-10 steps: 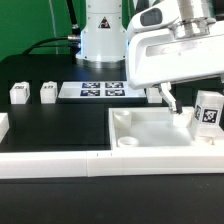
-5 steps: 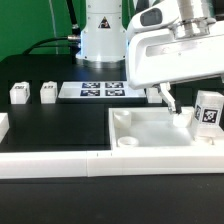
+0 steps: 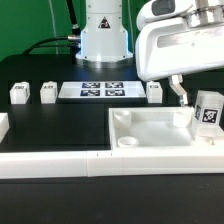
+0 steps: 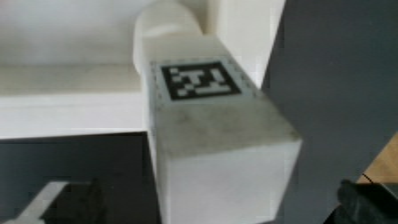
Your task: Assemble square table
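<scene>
The square table top lies white on the black table at the exterior view's right, round sockets in its corners. One white leg with a tag stands upright at its near right corner. My gripper hangs just left of and above that leg, fingers apart, holding nothing. In the wrist view the tagged leg fills the middle, with a dark fingertip low on one side and the other fingertip on the far side, neither touching it. Three more legs stand loose: two at the left, one behind the top.
The marker board lies flat at the back by the robot's base. A long white L-shaped rail runs along the front, with a short piece at the left edge.
My gripper has moved to the exterior view's right and slightly up, closer to the standing leg. The loose leg behind the top has come further into sight. The parts have not moved.
</scene>
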You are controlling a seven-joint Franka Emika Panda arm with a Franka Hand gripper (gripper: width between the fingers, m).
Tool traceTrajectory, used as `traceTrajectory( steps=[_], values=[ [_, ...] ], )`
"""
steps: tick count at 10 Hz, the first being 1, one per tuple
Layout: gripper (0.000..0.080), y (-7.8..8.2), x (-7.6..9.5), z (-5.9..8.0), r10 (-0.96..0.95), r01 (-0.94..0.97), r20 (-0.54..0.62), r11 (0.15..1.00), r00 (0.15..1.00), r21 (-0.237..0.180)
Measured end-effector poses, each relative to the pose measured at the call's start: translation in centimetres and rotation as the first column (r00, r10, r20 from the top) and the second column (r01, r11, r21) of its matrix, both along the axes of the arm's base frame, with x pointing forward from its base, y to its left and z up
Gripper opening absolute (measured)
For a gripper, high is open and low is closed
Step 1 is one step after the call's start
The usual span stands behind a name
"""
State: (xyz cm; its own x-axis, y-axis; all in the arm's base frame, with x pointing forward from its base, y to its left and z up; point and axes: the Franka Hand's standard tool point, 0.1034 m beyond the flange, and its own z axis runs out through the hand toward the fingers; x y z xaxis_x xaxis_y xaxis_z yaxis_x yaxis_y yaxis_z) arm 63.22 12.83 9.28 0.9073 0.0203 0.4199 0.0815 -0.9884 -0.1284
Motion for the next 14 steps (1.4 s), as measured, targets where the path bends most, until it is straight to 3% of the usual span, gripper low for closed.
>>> traceTrajectory(
  steps=[1,2,6,13,14],
  values=[
    [0.0648,-0.2,-0.1,-0.5,0.001,-0.001,-0.026,1.000,1.000,-0.001],
    [0.0648,-0.3,-0.6,-1.1,0.011,-0.012,-0.121,1.000,0.993,-0.004],
    [0.0648,-0.4,-1.4,-1.3,0.007,-0.006,-0.343,1.000,0.939,0.004],
    [0.0648,-0.4,-0.3,-1.1,-0.070,0.069,-0.356,0.997,0.932,-0.015],
    [0.0555,-0.4,-0.3,-1.1,-0.074,0.074,-0.356,0.997,0.931,-0.014]
  ],
)
